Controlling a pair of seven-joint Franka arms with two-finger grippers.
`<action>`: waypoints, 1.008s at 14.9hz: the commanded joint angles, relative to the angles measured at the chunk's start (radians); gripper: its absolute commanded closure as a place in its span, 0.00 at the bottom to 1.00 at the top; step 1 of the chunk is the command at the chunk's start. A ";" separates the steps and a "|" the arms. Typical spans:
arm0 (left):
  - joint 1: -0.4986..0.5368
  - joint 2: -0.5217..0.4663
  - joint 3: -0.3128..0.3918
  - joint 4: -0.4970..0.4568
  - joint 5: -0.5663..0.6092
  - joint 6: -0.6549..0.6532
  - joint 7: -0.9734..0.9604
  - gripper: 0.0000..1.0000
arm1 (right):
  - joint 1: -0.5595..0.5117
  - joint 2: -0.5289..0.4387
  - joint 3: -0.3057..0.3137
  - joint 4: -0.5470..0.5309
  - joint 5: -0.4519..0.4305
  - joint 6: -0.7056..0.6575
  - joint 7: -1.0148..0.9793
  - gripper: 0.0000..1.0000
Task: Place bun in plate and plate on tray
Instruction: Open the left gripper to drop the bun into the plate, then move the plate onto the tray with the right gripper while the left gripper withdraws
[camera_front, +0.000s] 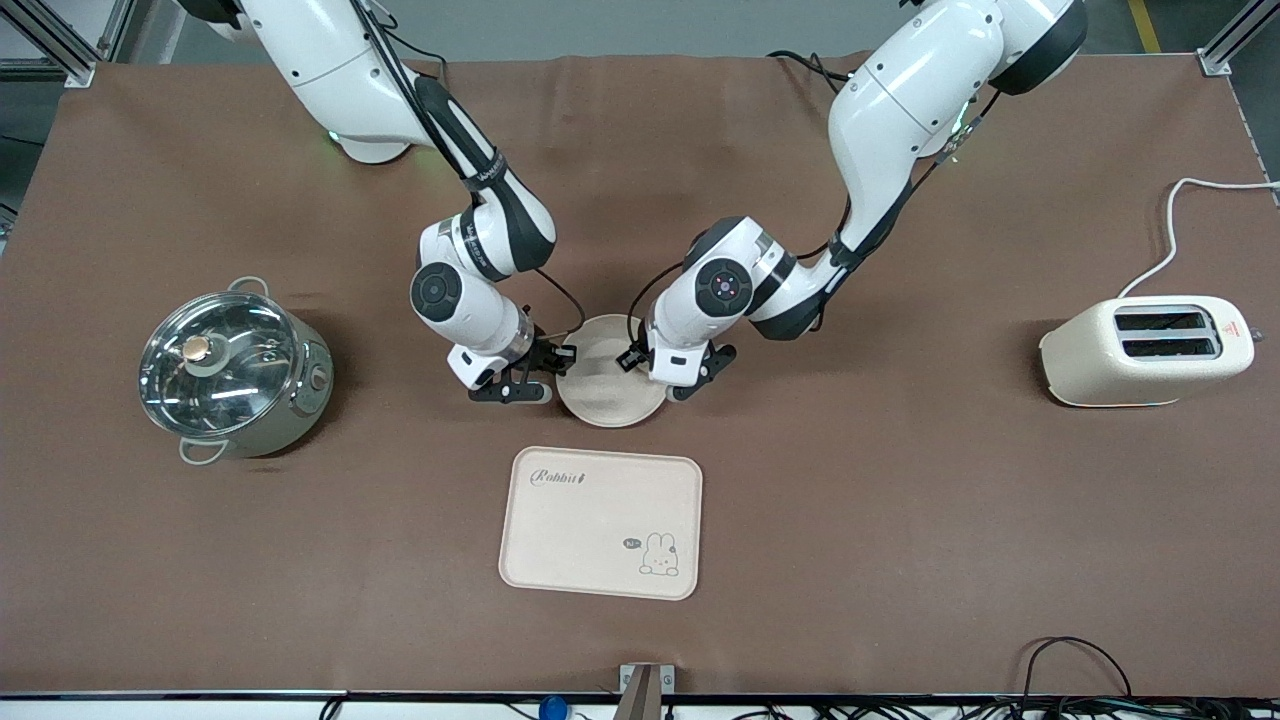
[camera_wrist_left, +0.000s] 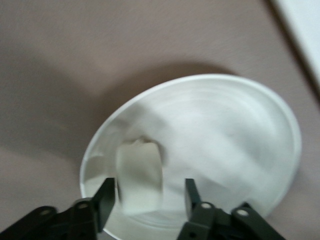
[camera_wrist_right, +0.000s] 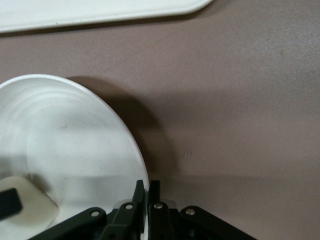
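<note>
1. The round shallow cream-white plate (camera_front: 610, 385) sits on the brown worktop (camera_front: 900, 520), farther from the front camera than the cream rectangular "Rabbit" tray (camera_front: 600, 522) and apart from it.
2. The small pale cream puck-shaped bun (camera_wrist_left: 140, 175) is in the plate, between the spread fingers of the left claw (camera_wrist_left: 150, 197) — released, not gripping it.
3. The right claw (camera_wrist_right: 146, 192) is clenched on the plate's rim, at the right arm's end of the plate.
4. The tray carries nothing — its long axis runs along the worktop's length, with the rabbit drawing nearer the front camera.
</note>
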 joint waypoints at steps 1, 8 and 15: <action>0.010 -0.063 0.018 0.016 -0.003 -0.036 -0.011 0.00 | -0.006 0.009 -0.003 0.003 0.005 0.001 -0.008 1.00; 0.160 -0.270 0.026 0.184 0.163 -0.482 0.027 0.00 | -0.013 -0.023 -0.006 0.106 0.020 -0.015 0.001 1.00; 0.389 -0.451 0.023 0.184 0.271 -0.650 0.539 0.00 | -0.125 0.164 -0.006 0.394 0.023 -0.020 0.042 1.00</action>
